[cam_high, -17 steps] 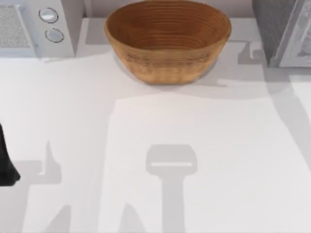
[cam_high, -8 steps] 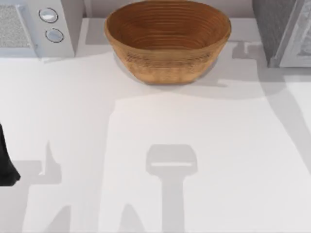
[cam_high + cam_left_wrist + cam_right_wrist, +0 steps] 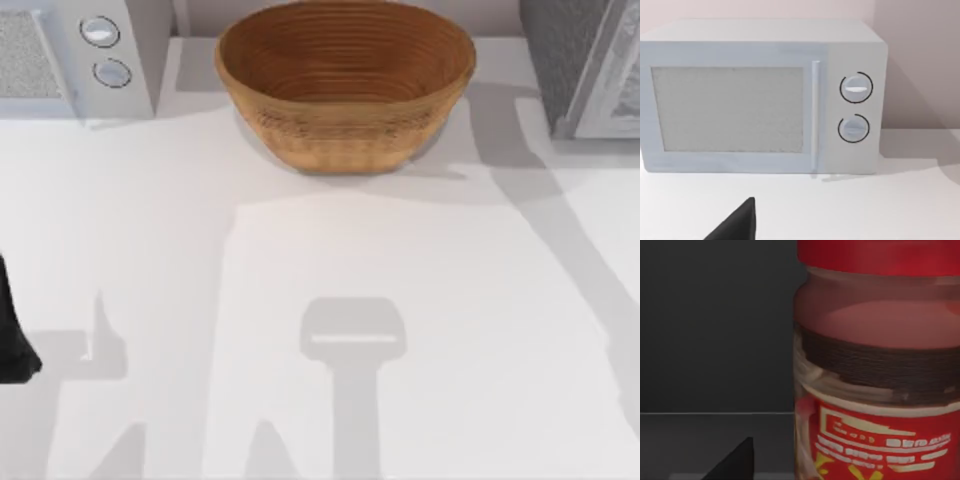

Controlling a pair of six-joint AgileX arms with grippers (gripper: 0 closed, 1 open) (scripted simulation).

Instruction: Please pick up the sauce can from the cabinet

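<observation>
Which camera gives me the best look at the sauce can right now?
The right wrist view: the sauce can stands close up, red lid and label visible, against a dark interior. The top and left wrist views give nothing of it.

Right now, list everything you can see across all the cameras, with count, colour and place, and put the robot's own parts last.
wicker basket: one, brown, back centre of the table.
microwave: one, white with two round dials, back left corner.
cabinet: one, grey, back right corner.
sauce can: one, red lid and red label, close in front of the right wrist camera, dark cabinet interior behind it.
table: one, white.
left arm: one, black, at the table's left edge.
</observation>
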